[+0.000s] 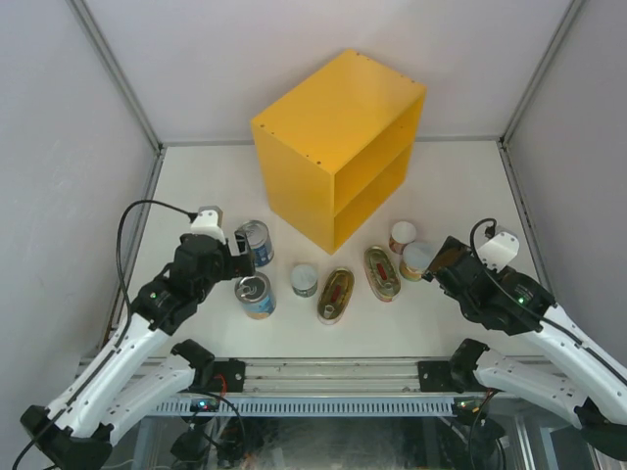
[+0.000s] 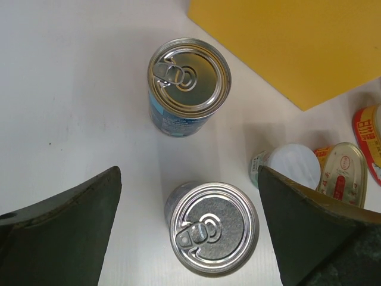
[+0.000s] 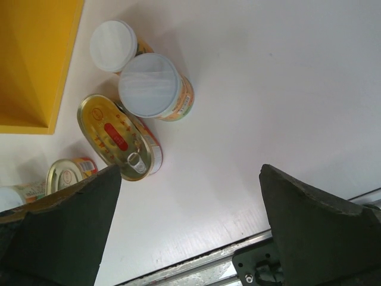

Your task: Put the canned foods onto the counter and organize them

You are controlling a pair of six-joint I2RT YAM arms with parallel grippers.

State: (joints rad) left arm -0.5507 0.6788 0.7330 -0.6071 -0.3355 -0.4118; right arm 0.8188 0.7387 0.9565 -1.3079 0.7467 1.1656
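Note:
The yellow counter (image 1: 338, 147) stands at the back middle with nothing on it. On the white table in front of it stand two tall blue-labelled cans (image 1: 257, 242) (image 1: 255, 294), a small pale-lidded can (image 1: 305, 280), two oval red-yellow tins (image 1: 335, 295) (image 1: 381, 272) and two more small cans (image 1: 403, 236) (image 1: 417, 259). My left gripper (image 2: 189, 170) hangs open above the table, with the nearer tall can (image 2: 213, 227) below its fingers but untouched and the farther tall can (image 2: 189, 77) ahead. My right gripper (image 3: 190, 170) is open over bare table, just right of the small cans (image 3: 149, 85).
The table's front edge is a metal rail (image 3: 196, 271) close under the right gripper. Grey walls enclose the table on the left, right and back. In the left wrist view the counter's side (image 2: 286, 42) fills the upper right.

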